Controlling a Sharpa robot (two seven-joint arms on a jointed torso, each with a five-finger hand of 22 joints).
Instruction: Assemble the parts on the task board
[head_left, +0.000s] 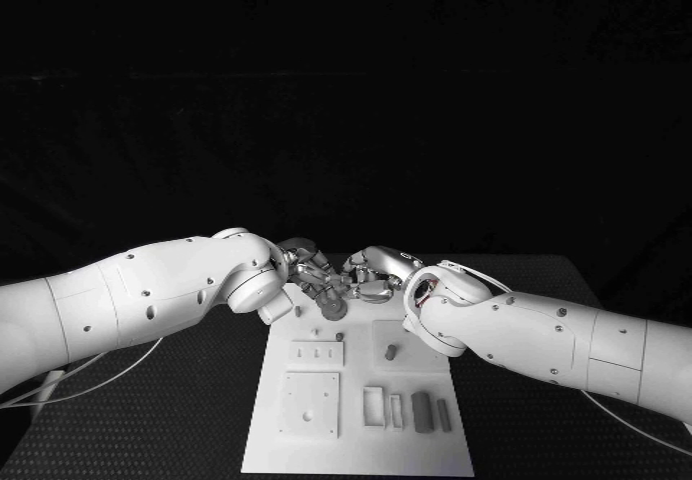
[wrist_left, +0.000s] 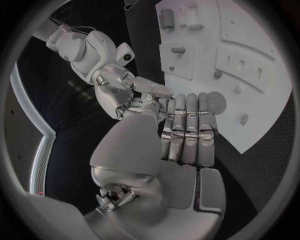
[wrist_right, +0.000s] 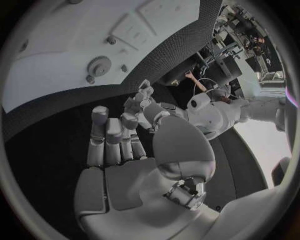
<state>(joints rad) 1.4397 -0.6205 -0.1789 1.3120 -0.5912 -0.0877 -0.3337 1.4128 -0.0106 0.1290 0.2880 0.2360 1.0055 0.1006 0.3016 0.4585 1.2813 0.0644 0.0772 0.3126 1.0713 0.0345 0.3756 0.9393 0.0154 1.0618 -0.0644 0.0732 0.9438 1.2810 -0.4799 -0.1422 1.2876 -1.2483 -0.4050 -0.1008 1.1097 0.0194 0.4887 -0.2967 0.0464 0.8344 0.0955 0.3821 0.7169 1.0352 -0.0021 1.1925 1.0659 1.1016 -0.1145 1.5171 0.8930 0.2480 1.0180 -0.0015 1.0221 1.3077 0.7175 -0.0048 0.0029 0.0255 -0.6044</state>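
White task board (head_left: 361, 420) on the black table (head_left: 173, 440), lying below and just nearer the robot than both hands; we log it with grey parts in its recesses: a round gear (head_left: 333, 312) at its far end directly under the fingertips, a short peg (head_left: 391, 352) in a square recess, cylinders lying flat near the right forearm.

Left hand (head_left: 310, 275): from the head view we see it meeting the right hand (head_left: 372, 278) over the board's far edge, fingertips nearly touching; whether anything is pinched there we cannot tell. The left wrist view adds what the head view hides: fingers (wrist_left: 187, 127) straight and pressed side by side, tips beside the gear (wrist_left: 216, 102), nothing visibly held. The right wrist view shows its own fingers (wrist_right: 109, 137) extended, slightly apart, palm bare; the gear (wrist_right: 99, 65) lies beyond them on the board (wrist_right: 56, 60).
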